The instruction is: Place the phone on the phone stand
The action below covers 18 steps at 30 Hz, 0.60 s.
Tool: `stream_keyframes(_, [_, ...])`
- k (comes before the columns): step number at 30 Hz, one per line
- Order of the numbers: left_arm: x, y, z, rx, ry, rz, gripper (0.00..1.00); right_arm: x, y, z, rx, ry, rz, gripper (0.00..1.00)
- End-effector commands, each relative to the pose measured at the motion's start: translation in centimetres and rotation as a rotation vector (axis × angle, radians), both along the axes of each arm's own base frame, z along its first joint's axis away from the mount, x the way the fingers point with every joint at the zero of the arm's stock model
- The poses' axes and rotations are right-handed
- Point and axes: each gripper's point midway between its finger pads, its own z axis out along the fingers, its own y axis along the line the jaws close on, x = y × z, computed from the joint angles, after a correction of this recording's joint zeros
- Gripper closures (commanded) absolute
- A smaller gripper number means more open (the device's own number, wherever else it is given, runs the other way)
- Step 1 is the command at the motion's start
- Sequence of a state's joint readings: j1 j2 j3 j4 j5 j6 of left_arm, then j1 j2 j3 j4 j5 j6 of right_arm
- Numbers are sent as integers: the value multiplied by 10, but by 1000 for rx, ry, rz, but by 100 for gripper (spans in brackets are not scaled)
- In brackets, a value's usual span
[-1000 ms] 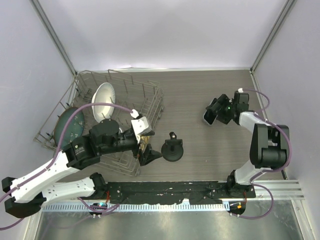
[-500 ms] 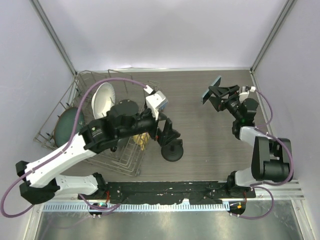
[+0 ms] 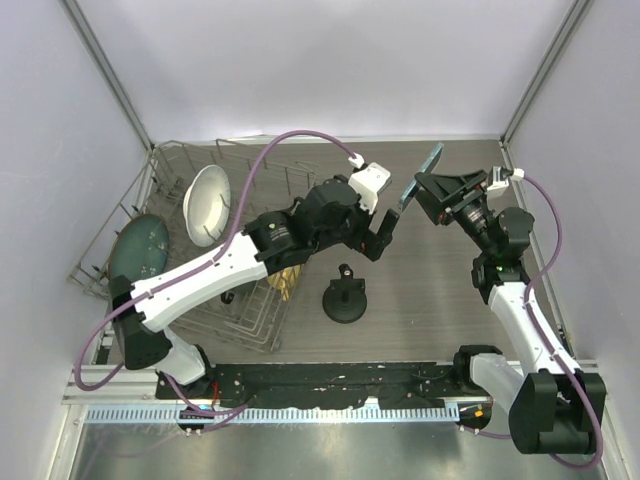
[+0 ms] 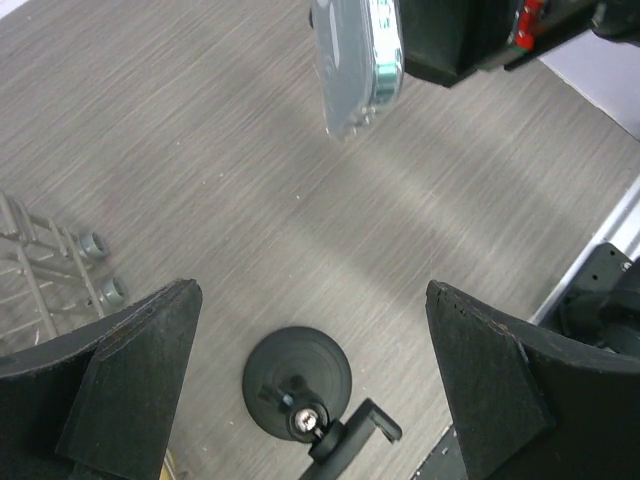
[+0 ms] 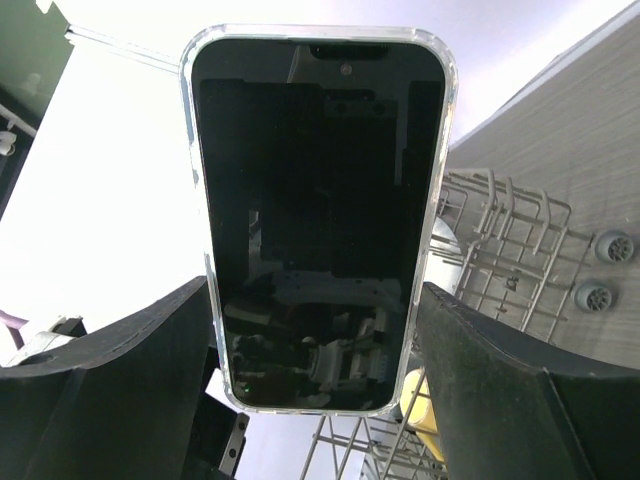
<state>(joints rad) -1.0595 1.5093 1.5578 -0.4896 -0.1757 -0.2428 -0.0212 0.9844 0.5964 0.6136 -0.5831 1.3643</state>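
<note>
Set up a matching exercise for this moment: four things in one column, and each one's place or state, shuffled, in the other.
Things:
1. phone
2. phone stand
3. white bowl
4. left end effector

Places or states:
A. open, holding nothing, in the air
B. standing on the table, nothing on it
C. in the wire rack
D. gripped by the right end effector, off the table

Pairs: 1-D, 2-B, 3-C, 4-A
</note>
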Motion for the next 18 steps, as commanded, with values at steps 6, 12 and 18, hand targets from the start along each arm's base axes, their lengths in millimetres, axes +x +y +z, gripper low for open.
stream_keyframes(6, [14, -29, 53, -162, -118, -13, 5, -16, -1, 24, 45, -3, -36, 100])
stream_keyframes(12, [17, -43, 52, -168, -113, -13, 16, -25, 1, 23, 51, -5, -19, 100])
stream_keyframes(18, [22, -54, 52, -164, -115, 0, 28, -31, 0, 15, 55, 11, -23, 100])
